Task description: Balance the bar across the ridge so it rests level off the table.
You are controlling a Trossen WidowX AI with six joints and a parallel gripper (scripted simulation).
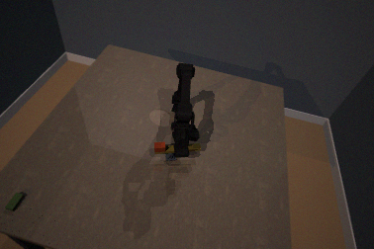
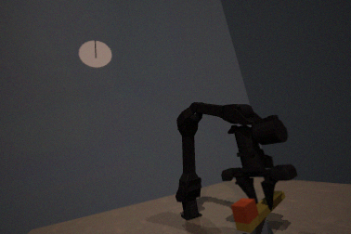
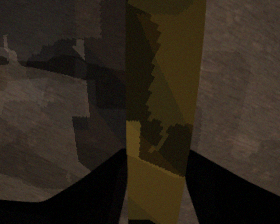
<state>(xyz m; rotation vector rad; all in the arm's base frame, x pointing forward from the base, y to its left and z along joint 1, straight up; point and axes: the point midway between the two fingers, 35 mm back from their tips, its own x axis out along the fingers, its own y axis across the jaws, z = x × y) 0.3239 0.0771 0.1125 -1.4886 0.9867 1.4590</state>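
The yellow bar (image 1: 196, 147) (image 2: 247, 225) (image 3: 156, 192) has an orange block (image 1: 159, 146) (image 2: 244, 211) on one end. My gripper (image 1: 182, 151) (image 2: 263, 208) (image 3: 156, 156) points down and is shut on the bar, partway along it from the block. The blue-grey ridge (image 1: 171, 157) (image 2: 266, 227) shows just below the bar, partly hidden by the bar and the hand. The bar is above the table and looks close to level. Whether it touches the ridge cannot be told. The ridge does not show in the wrist view.
A green block (image 1: 15, 201) lies far off near the table's front left corner. A pale round patch (image 1: 159, 117) is on the table beside the arm. The arm's shadows fall over the table (image 1: 247, 166) around the ridge.
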